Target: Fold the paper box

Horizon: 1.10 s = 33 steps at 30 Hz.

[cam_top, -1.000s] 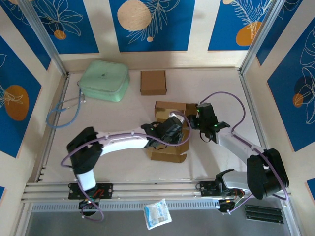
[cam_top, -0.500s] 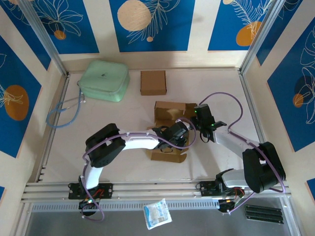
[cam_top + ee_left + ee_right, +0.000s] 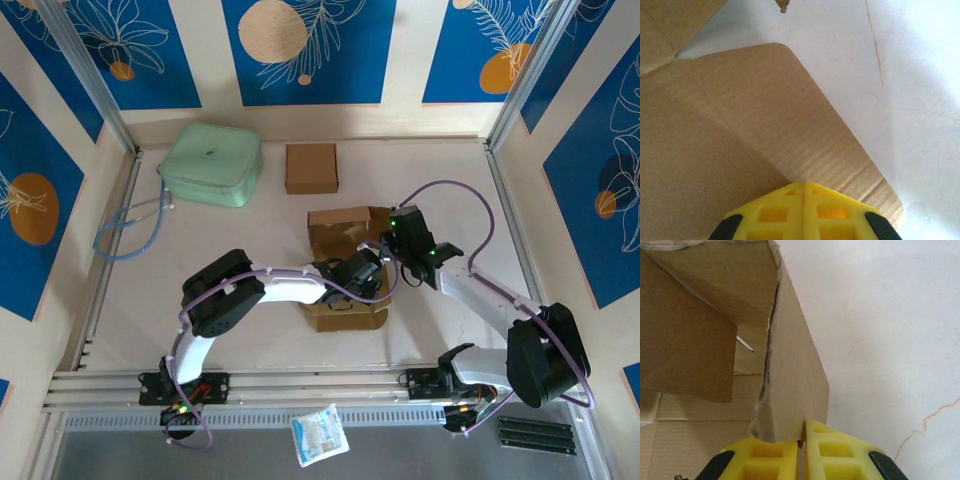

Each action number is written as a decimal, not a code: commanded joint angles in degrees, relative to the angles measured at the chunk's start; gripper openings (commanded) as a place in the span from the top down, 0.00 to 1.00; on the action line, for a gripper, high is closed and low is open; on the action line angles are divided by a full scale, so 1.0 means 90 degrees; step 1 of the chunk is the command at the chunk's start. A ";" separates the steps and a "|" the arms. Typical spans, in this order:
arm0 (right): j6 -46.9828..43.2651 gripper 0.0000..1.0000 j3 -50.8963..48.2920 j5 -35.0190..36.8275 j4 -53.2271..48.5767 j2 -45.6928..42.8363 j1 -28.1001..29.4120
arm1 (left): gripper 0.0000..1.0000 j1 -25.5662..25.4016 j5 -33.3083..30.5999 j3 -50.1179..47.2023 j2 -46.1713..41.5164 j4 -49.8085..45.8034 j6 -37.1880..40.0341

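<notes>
step: folding up the sides | box (image 3: 340,222) lies just right of the middle of the top view | left gripper (image 3: 803,187) pads together over a flap (image 3: 770,120) | right gripper (image 3: 803,432) pinches the wall (image 3: 795,370) | next, I think: stand the wall up, tuck the flap in

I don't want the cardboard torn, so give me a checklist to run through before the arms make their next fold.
1. Right gripper shut on a wall of the cardboard box: ok.
2. Left gripper shut: ok.
3. Left gripper actually pinching the rounded flap: cannot tell.
4. Held wall's edge intact: not ok, it looks frayed.
5. Small closed box and green pouch apart from the work: ok.
</notes>
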 commanded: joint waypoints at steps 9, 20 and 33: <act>-0.0649 0.32 0.0185 0.0422 0.0173 0.0408 -0.0378 | 0.97 0.0055 0.0060 -0.0361 -0.0024 0.0159 0.0095; -0.1084 0.55 0.0555 -0.0185 0.0638 0.1120 -0.0706 | 0.98 0.0055 0.0032 -0.0376 -0.0051 0.0114 0.0126; -0.0187 1.00 0.0943 -0.0580 -0.0690 0.0601 -0.0384 | 0.98 0.0113 0.0001 -0.0396 -0.0011 0.0175 0.0097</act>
